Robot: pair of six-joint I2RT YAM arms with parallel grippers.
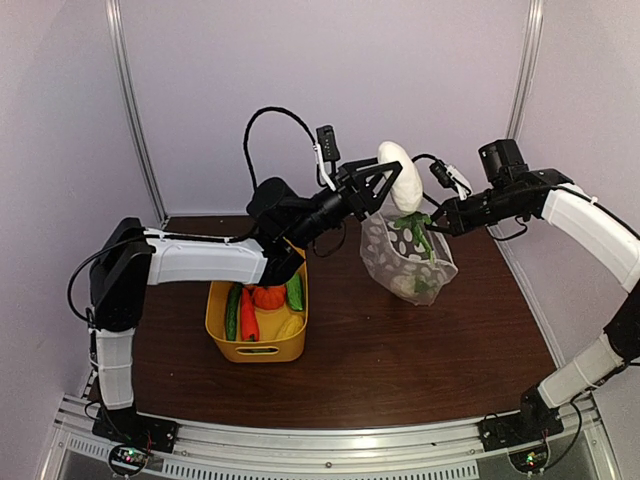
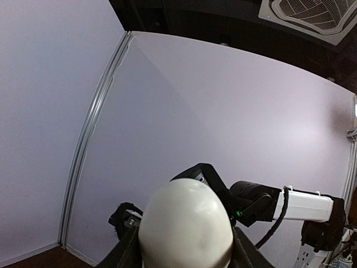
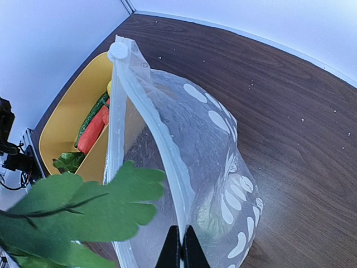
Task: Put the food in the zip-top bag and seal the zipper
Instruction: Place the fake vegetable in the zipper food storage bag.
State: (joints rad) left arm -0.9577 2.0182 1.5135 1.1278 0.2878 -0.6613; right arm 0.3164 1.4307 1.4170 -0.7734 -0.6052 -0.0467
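Note:
My left gripper (image 1: pixel 385 185) is shut on a white toy radish (image 1: pixel 402 176) with green leaves (image 1: pixel 412 222) and holds it upright over the mouth of the polka-dot zip-top bag (image 1: pixel 405 260). The leaves hang into the bag's mouth. The radish's white body shows at the bottom middle of the left wrist view (image 2: pixel 187 229). My right gripper (image 1: pixel 432 222) is shut on the bag's rim, pinching the zipper strip (image 3: pixel 162 139), and holds the bag lifted above the table. A pale piece lies in the bag's bottom (image 3: pixel 215 215). More food, a cucumber (image 1: pixel 233 312), carrot (image 1: pixel 249 315) and pumpkin (image 1: pixel 268 297), lies in the tub.
A yellow tub (image 1: pixel 258 349) stands on the brown table (image 1: pixel 400 350) left of the bag, under my left forearm. It also shows in the right wrist view (image 3: pixel 61 128). White walls enclose the back and sides.

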